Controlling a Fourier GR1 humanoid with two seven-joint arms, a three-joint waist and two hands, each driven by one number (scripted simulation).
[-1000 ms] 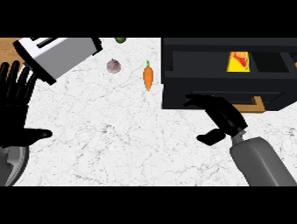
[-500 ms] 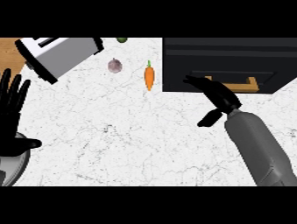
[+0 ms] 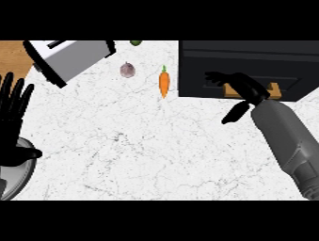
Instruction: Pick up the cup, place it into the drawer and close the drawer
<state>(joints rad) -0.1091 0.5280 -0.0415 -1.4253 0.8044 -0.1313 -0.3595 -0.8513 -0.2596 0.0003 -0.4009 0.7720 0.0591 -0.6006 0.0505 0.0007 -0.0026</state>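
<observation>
The drawer (image 3: 252,70) stood closed, its long axis across the view; the right hand (image 3: 240,85) — fingers extended — lay against its front. No writing legible. The left hand (image 3: 5,117) rested open at the left edge.

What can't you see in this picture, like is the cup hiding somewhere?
- Cup: not visible in the head view; the shut drawer hides anything inside.
- Green thing at the counter's far edge: cut off by the top edge.
- Small purple thing beside the carrot: too small to name.
- Right hand: dark against the dark drawer front, so contact is unclear.
- Left hand: plain, resting open at the left.
</observation>
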